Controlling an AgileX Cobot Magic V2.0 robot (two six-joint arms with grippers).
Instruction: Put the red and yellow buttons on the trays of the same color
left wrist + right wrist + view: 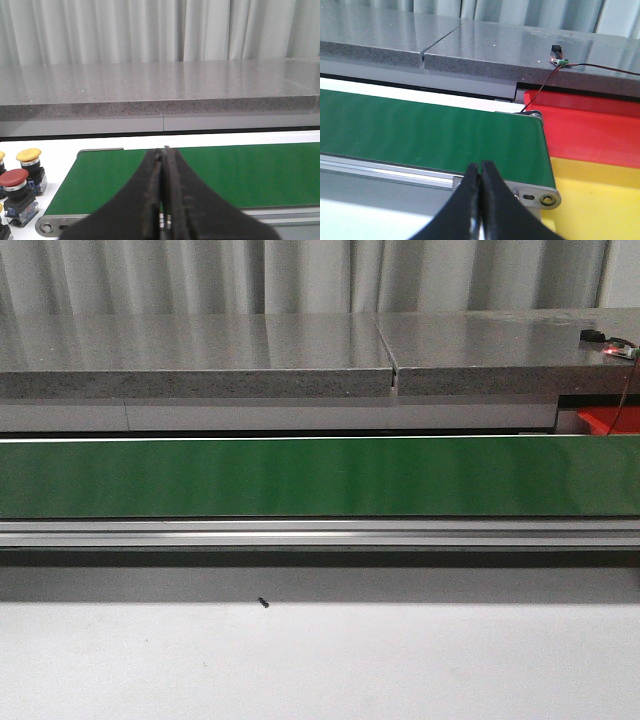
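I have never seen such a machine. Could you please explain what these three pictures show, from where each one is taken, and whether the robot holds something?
It is a robot with two arms, each ending in a pincer. The front view looks forward over a long green conveyor belt with a grey stone shelf behind; no arm shows there. The other two pictures come from cameras on the wrists. In the left wrist view, the left pincer is closed and empty, and push buttons wait beside the belt's end: a red button and a yellow button, among others partly cut off. In the right wrist view, the right pincer, also closed and empty, faces the other end, where a red tray and a yellow tray lie.
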